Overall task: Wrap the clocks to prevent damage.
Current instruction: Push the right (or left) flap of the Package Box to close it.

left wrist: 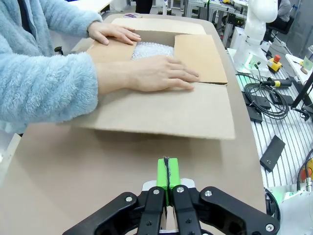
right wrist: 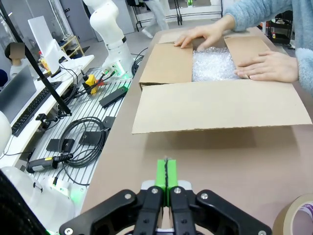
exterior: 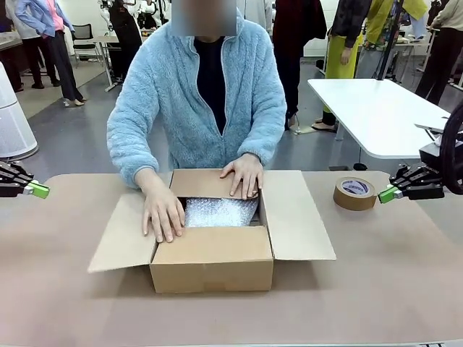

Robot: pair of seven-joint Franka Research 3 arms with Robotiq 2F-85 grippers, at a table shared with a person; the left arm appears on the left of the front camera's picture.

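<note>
clocks: one bubble-wrapped bundle (exterior: 219, 212) is seen inside the cardboard box (exterior: 213, 269), in the gap between the far and near flaps; no clock face is shown.
cardboard box: set at the middle of the tabletop (exterior: 376, 289); left and right flaps are spread outward, near and far flaps are folded in over the opening.
near hand: the person's near hand (exterior: 164, 213) is laid flat, palm down, at the left edge of the opening, where the left flap folds.
far hand: the far hand (exterior: 244, 176) is pressed flat on the far flap, fingertips at the edge above the bundle.
left gripper: the left gripper (exterior: 37, 190) is held at the left edge of the tabletop, well apart from the box; fingers are closed, green pads pressed together, nothing gripped.
right gripper: the right gripper (exterior: 388, 194) is held at the right side, pointed toward the box; fingers are closed, pads together, nothing gripped.
tape roll: a brown tape roll (exterior: 354, 194) is laid flat on the tabletop right of the box, just beside the right gripper's fingertips; contact cannot be told.
person: standing at the far side in a light blue fleece, both arms reached over the box.
</note>
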